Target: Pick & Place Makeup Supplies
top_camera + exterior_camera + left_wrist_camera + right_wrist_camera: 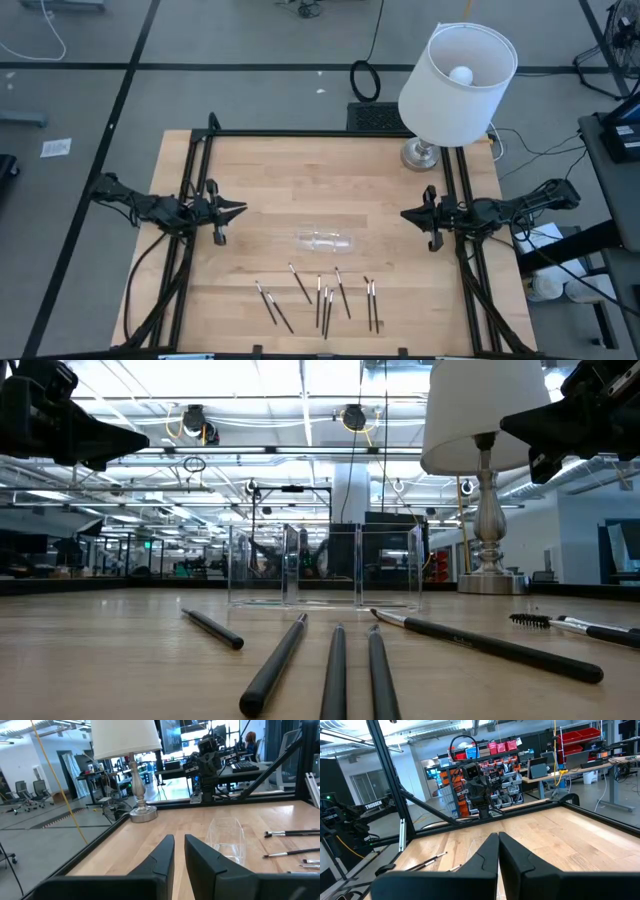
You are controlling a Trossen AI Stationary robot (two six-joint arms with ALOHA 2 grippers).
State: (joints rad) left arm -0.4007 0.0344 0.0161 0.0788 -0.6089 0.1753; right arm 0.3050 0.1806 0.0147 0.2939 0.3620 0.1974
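Note:
Several makeup supplies (320, 295), thin dark sticks with pale ends, lie flat on the wooden table near its front edge, also seen in the low view (335, 670) and the left wrist view (292, 834). A small clear container (325, 241) stands on the table just behind them. My left gripper (240, 210) hovers level at the table's left side, its fingers (167, 850) a narrow gap apart with nothing between them. At the right side my right gripper (405, 214) hovers level and shut (498, 836), holding nothing. Both point toward the table's middle.
A table lamp with a white shade (455, 85) stands on its metal base (422, 153) at the table's far right corner. Black frame rails (200, 170) run along the table's left, right and far edges. Bare wood lies between the grippers and the container.

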